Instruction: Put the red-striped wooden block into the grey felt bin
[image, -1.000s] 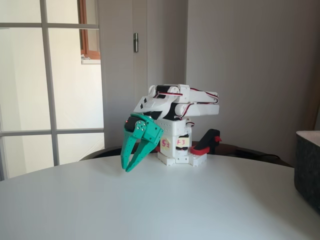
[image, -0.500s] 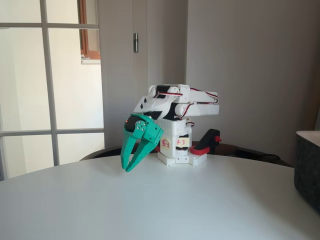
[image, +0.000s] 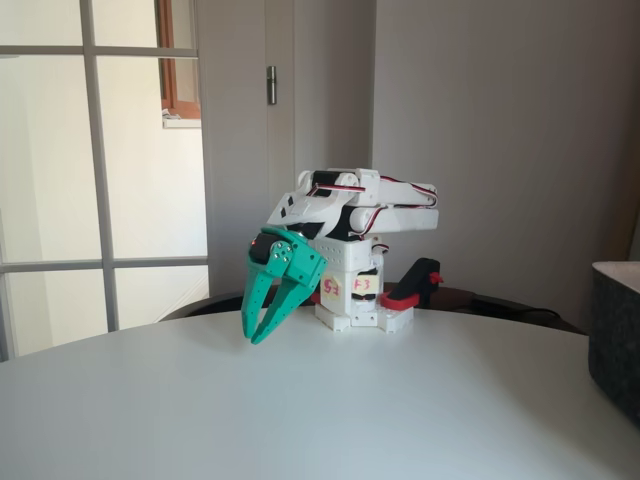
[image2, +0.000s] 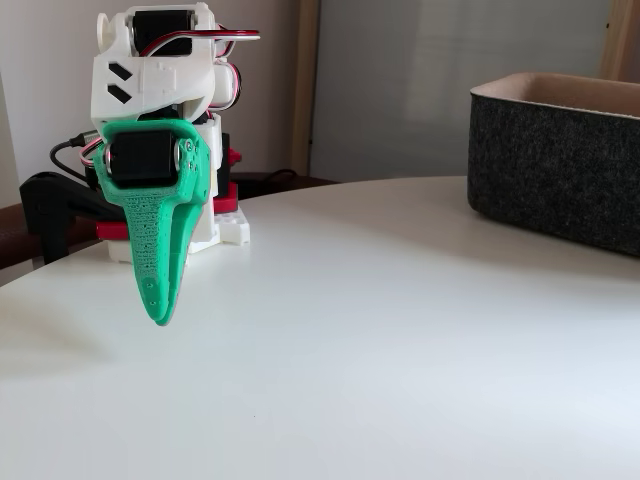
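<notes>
My green gripper (image: 253, 338) hangs tips-down just above the white table, in front of the folded white arm. Its two fingers meet at the tips and hold nothing, so it is shut. In another fixed view the gripper (image2: 157, 318) shows edge-on at the left, its point a little above the tabletop. The grey felt bin (image: 615, 335) stands at the right edge of the table, and the same bin (image2: 560, 170) shows at the upper right with its paler rim, well away from the gripper. The red-striped wooden block is out of view.
The arm's white base (image: 352, 300) is clamped at the table's far edge with a red and black clamp (image: 415, 285). The round white table (image: 320, 410) spreads wide between gripper and bin. A window and door stand behind.
</notes>
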